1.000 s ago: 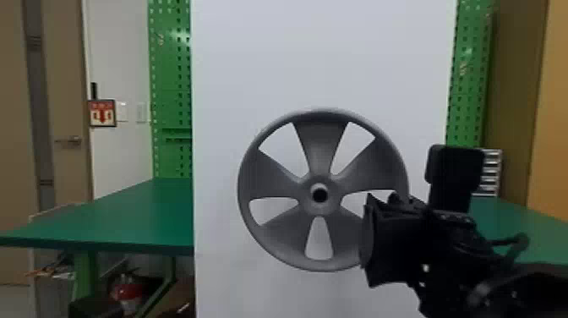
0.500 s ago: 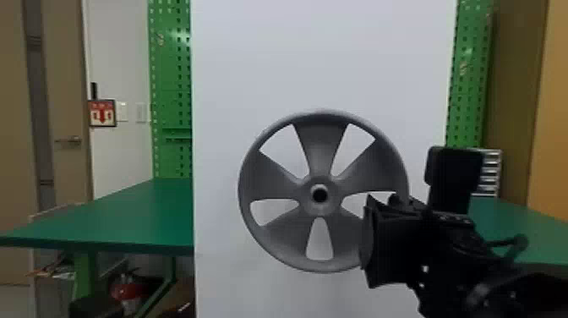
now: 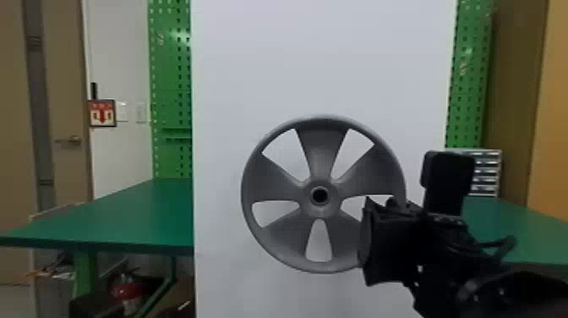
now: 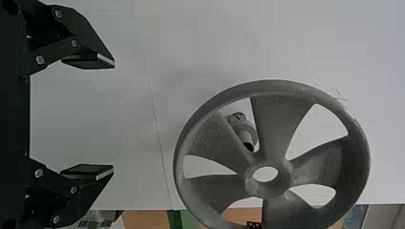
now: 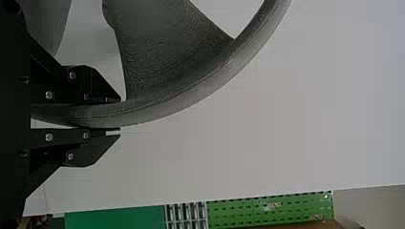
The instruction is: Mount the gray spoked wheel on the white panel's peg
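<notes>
The right hand (image 3: 382, 245) grips the gray spoked wheel (image 3: 321, 127) by its rim, covering that bit from me. Behind the wheel, spokes partly hide the peg (image 4: 246, 136) on the white panel (image 3: 321, 63). The left hand (image 4: 113, 114) gapes open.

One gray spoked wheel (image 3: 320, 212), five spokes (image 3: 320, 154), one white panel (image 3: 317, 63), one peg (image 4: 247, 137), one fire extinguisher (image 3: 126, 291)

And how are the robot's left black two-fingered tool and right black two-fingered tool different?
The left tool has its fingers spread wide; the right tool has them close together. The left tool holds nothing, while the right tool pinches the gray spoked wheel by its rim. Both are black with two fingers.
</notes>
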`<act>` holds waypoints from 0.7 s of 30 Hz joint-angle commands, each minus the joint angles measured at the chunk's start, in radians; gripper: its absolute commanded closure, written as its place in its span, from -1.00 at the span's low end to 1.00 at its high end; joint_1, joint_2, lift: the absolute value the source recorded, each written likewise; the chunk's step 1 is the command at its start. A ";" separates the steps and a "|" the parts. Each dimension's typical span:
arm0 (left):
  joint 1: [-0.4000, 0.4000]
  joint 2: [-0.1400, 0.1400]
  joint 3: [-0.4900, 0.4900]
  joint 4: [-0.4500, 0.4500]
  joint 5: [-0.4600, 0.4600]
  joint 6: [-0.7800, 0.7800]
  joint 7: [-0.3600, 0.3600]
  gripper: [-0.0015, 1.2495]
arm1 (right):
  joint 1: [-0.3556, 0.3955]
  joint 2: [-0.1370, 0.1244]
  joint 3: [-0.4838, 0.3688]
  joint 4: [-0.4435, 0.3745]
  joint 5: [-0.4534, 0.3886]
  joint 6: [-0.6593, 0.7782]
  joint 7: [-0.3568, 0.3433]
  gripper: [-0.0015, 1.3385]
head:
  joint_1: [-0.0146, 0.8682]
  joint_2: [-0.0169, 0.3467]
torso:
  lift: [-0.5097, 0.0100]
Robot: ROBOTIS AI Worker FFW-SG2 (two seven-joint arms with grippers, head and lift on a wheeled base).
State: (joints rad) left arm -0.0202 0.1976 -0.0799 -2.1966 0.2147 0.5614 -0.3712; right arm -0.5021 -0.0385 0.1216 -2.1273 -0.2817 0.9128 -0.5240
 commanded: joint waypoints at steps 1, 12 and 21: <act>-0.001 0.000 -0.001 0.000 0.000 0.000 0.000 -0.25 | -0.015 -0.003 0.001 0.035 -0.010 -0.012 0.001 0.75 | -0.69 -0.95 | -0.61; -0.006 0.003 -0.003 0.000 0.000 0.000 0.000 -0.25 | -0.042 -0.014 -0.007 0.096 -0.010 -0.037 0.001 0.75 | -0.69 -0.95 | -0.61; -0.006 0.003 -0.004 0.000 -0.001 0.000 0.000 -0.25 | -0.056 -0.015 -0.010 0.124 -0.004 -0.045 0.001 0.75 | -0.69 -0.95 | -0.61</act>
State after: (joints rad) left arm -0.0261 0.2009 -0.0830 -2.1967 0.2145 0.5614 -0.3711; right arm -0.5517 -0.0534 0.1153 -2.0173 -0.2868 0.8727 -0.5231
